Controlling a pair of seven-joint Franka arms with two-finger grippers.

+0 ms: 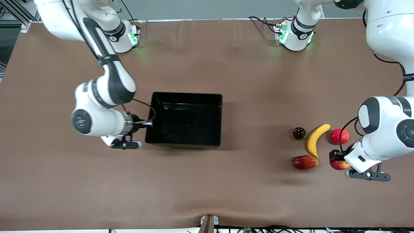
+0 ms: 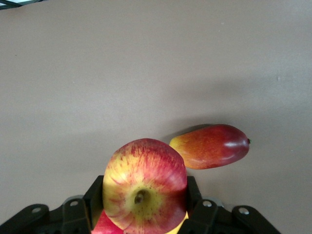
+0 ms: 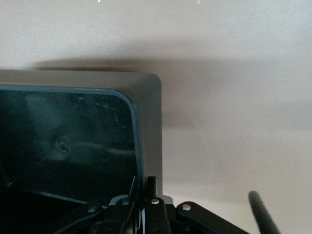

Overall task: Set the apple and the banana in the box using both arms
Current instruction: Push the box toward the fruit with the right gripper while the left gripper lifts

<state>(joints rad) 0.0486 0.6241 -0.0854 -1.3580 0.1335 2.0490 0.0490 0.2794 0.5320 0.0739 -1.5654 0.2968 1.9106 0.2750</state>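
My left gripper (image 1: pixel 338 159) is shut on the apple (image 1: pixel 340 165), well above the table at the left arm's end. In the left wrist view the apple (image 2: pixel 146 187), red with yellow streaks, fills the space between the left gripper's (image 2: pixel 145 195) fingers, stem dimple toward the camera. The banana (image 1: pixel 316 139) lies on the table below it, toward the box. The black box (image 1: pixel 187 94) is held up over mid-table with nothing in it. My right gripper (image 1: pixel 149 123) is shut on the box wall at the right arm's end; the right wrist view shows the right gripper (image 3: pixel 145 187) pinching that wall (image 3: pixel 148 122).
An elongated red-and-yellow fruit (image 1: pixel 304 162) lies nearer the front camera than the banana; it also shows in the left wrist view (image 2: pixel 212 145). A smooth pinkish-red fruit (image 1: pixel 340 136) and a small dark round fruit (image 1: pixel 299 133) flank the banana.
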